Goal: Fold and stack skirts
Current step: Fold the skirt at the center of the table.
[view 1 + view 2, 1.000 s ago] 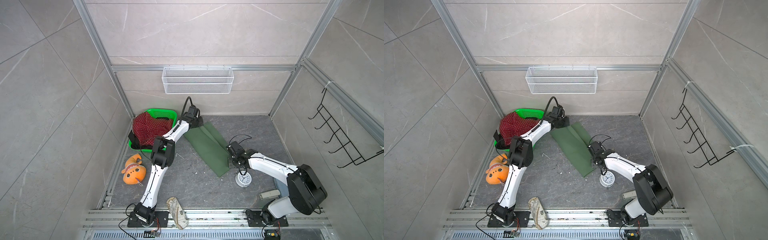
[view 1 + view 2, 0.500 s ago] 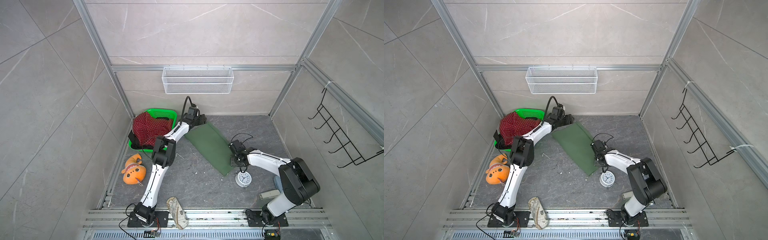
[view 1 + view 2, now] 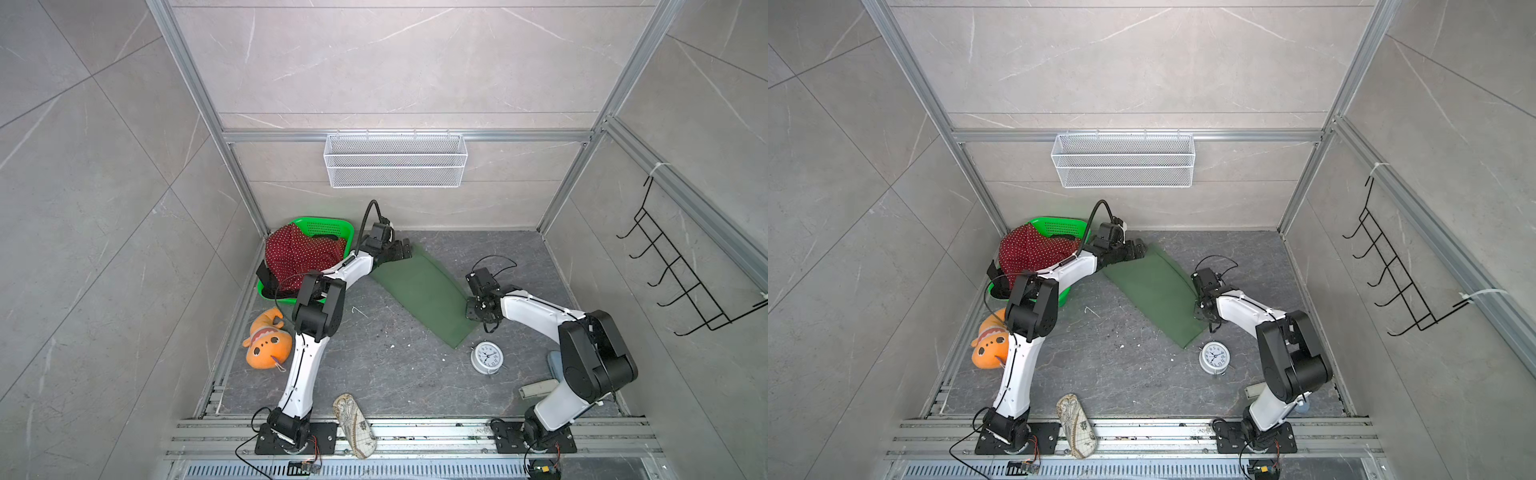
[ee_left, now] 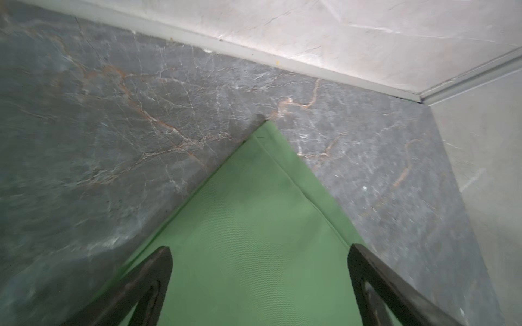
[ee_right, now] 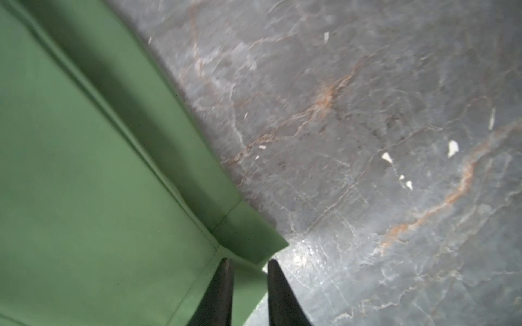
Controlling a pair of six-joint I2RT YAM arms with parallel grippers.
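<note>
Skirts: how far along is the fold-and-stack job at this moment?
Done: the dark green skirt lies flat on the table. In hand: the left gripper, fingers wide apart, and the right gripper, fingers slightly parted, sit at its opposite corners, apparently neither gripping. Left: the red polka-dot skirt and a black skirt are bunched in the green basket; no stack exists.

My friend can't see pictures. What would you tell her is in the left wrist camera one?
A corner of the green skirt lies flat on the grey marbled floor, pointing toward a pale wall. The left hand is over the cloth, its two black fingers spread wide apart, holding nothing.
</note>
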